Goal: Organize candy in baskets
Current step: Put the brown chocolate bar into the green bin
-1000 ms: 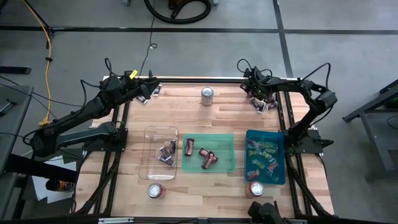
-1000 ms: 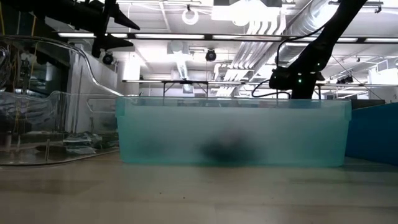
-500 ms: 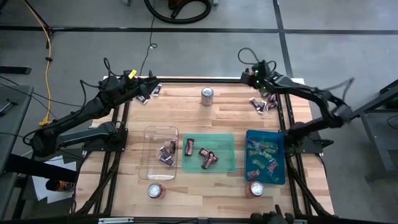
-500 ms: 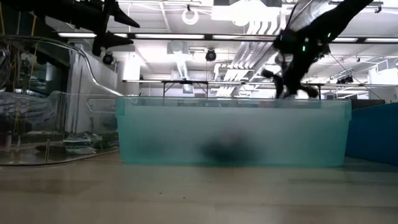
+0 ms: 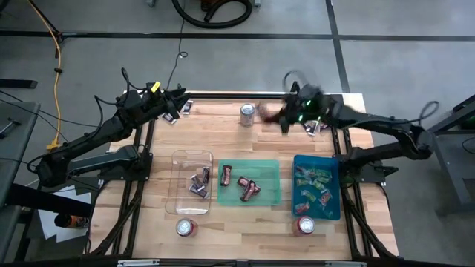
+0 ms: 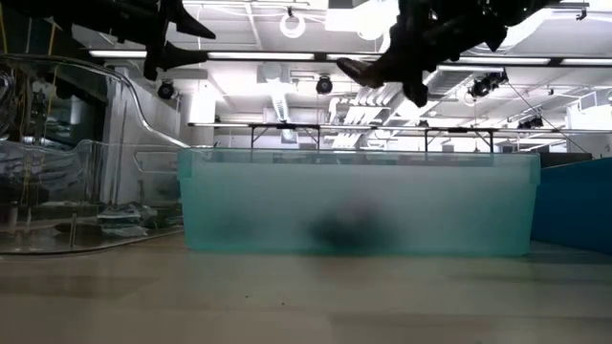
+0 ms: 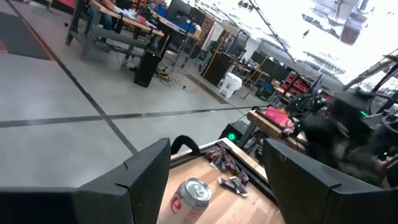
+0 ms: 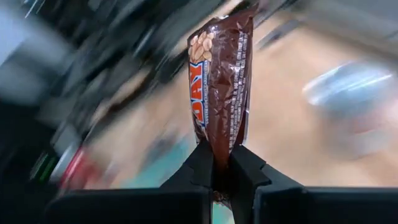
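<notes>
Because the right gripper (image 8: pixel 214 163) has its jaws clamped only on the bottom edge of the maroon-brown wrapped candy bar (image 8: pixel 219 81), carried above the wooden tabletop (image 5: pixel 230 137) near the silver drink can (image 5: pixel 247 113), it could slip out short of the translucent green plastic basket (image 5: pixel 269 169), while the left gripper (image 5: pixel 177 108) waits, jaws apart, at the far corner.

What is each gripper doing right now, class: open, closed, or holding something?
Left gripper: open, holding nothing, at the table's far left corner.
Right gripper: shut on a maroon-brown candy bar, lifted above the table's far side.
</notes>
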You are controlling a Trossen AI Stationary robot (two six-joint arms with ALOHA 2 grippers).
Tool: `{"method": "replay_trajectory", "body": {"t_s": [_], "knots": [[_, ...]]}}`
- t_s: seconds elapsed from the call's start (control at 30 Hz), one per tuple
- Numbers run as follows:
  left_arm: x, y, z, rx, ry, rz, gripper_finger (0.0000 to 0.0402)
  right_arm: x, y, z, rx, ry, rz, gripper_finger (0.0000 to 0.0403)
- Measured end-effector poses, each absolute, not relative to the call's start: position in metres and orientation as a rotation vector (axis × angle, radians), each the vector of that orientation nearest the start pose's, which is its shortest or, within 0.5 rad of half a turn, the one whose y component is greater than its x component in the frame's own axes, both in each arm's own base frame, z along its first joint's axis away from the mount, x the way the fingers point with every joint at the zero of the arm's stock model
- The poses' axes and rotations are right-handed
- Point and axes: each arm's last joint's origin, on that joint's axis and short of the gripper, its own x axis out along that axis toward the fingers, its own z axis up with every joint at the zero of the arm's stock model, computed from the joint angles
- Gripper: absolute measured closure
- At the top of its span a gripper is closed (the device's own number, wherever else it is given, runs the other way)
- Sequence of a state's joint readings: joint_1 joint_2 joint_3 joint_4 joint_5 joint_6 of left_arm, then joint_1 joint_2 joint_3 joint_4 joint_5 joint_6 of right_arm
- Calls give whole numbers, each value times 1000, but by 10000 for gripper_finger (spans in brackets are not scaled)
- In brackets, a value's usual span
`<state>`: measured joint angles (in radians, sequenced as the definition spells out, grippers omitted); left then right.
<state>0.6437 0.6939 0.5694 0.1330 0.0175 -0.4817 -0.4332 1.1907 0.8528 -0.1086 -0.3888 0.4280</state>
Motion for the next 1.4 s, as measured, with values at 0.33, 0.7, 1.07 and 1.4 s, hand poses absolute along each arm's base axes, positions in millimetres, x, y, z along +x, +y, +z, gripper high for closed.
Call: {"method": "replay_trajectory", "body": {"t_s": [0.33, 0.7, 1.07, 1.4], "knots": [[132, 98, 302, -430, -149, 622, 161, 286, -22, 230, 612, 734, 175, 387], [132, 98, 302, -426, -142, 623, 161, 322, -7, 210, 366, 1137, 173, 387], [132, 98, 301, -429, -131, 624, 161, 335, -1, 166, 342, 1327, -19, 387], [132, 98, 300, -399, -109, 628, 161, 337, 8, 157, 302, 1357, 13, 377]]}}
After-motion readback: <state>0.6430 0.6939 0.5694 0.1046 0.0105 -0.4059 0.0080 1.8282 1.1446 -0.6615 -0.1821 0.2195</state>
